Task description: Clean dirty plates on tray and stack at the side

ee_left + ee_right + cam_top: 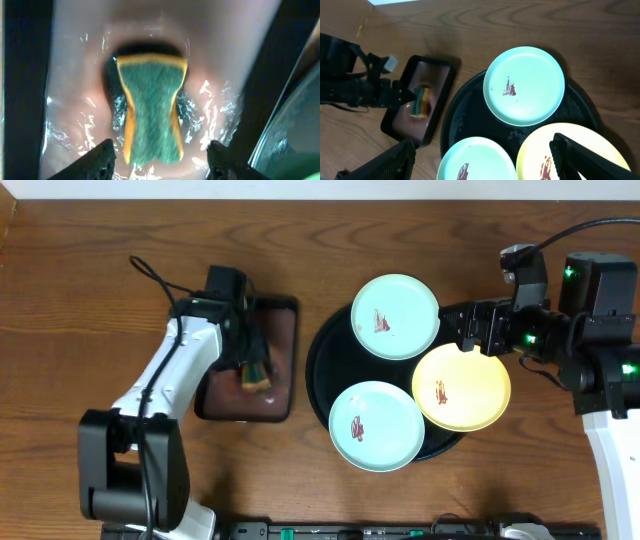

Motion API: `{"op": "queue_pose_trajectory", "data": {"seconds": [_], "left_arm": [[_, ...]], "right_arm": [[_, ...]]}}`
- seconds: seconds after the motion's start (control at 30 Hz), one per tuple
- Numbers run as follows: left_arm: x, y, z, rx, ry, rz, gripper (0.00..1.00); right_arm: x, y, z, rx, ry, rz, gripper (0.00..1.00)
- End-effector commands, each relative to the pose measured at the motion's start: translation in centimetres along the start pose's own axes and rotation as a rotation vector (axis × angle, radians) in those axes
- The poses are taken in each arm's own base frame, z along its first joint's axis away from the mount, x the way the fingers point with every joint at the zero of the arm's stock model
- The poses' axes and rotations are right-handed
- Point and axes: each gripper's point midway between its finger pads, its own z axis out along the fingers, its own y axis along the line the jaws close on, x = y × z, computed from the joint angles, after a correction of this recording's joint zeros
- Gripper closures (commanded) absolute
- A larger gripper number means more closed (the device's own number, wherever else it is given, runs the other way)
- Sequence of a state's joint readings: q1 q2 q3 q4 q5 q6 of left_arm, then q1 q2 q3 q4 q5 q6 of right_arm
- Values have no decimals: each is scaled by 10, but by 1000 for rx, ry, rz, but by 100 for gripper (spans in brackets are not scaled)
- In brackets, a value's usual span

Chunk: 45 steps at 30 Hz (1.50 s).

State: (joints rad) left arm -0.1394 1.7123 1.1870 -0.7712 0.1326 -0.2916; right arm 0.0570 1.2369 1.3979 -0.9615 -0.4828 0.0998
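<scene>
Because they are round, the far mint plate [395, 317], near mint plate [376, 426] and yellow plate [461, 387] favour no direction; they lie flat, face-up on the black tray [325, 370] right of the tabletop's middle, glossy, each smeared reddish-brown. The left hand [161, 159] gapes around a sponge [152, 115]; the right hand [463, 330] hangs open by the yellow plate.

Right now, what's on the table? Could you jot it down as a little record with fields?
tray: black, round, carries all three plates
far mint plate: reddish-brown smear
near mint plate: reddish-brown smear
yellow plate: reddish-brown smear, overhangs the rim
stacked at the side: none yet
sponge: green and yellow, lying in the brown tray
left gripper: open, a finger either side of the sponge
right gripper: open, above the plates
</scene>
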Motion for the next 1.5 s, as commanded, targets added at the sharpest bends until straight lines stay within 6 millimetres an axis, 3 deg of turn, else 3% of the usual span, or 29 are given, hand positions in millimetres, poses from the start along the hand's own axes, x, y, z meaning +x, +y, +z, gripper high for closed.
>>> {"op": "queue_pose_trajectory", "data": {"seconds": [0.0, 0.13, 0.37, 0.4, 0.47, 0.5, 0.57, 0.67, 0.7, 0.77, 0.9, 1.0, 1.13, 1.17, 1.2, 1.27, 1.3, 1.43, 1.47], "left_arm": [[16, 3, 3, -13, 70, -6, 37], [27, 2, 17, -15, 83, -10, 37], [58, -2, 64, -23, 104, 52, 44], [58, -1, 66, -28, 99, 55, 49], [55, 1, 71, -37, 90, 52, 85], [53, 1, 69, -35, 86, 49, 92], [50, 1, 61, -40, 94, 45, 93], [37, -5, 28, -45, 87, 43, 93], [23, -7, 7, -63, 50, 46, 62], [14, -6, -2, -78, 10, 56, 49], [-5, 14, 3, -207, -71, 54, 41], [-10, 14, 25, -211, -71, -32, 39], [0, 18, 63, -232, 5, -127, 41], [2, 17, 67, -231, 15, -127, 46], [3, 17, 69, -231, 23, -125, 55], [3, 11, 66, -197, 31, -67, 88], [-1, 7, 59, -180, 19, -22, 93], [-14, 0, 30, -152, -43, 68, 93], [-17, -2, 21, -143, -67, 73, 85]], "right_arm": [[-6, 5, -5, -15, -18, 4, 15], [-7, 5, -5, -15, -19, 4, 14], [-6, 5, -5, -16, -18, 4, 14], [-6, 5, -5, -15, -18, 4, 14], [-6, 5, -5, -15, -18, 4, 14], [-6, 5, -5, -15, -18, 4, 14], [-6, 5, -5, -15, -18, 5, 14], [-6, 5, -5, -15, -18, 4, 14], [-6, 5, -5, -16, -18, 4, 14], [-7, 5, -5, -15, -18, 4, 14], [-7, 5, -5, -15, -19, 4, 13], [-7, 5, -5, -15, -20, 3, 13], [-6, 5, -5, -15, -18, 4, 14], [-6, 5, -5, -15, -18, 4, 14], [-6, 5, -5, -15, -18, 4, 13], [-6, 5, -5, -15, -18, 4, 12], [-6, 5, -5, -15, -18, 4, 12], [-6, 5, -5, -15, -18, 4, 12], [-6, 5, -5, -15, -18, 4, 12]]}}
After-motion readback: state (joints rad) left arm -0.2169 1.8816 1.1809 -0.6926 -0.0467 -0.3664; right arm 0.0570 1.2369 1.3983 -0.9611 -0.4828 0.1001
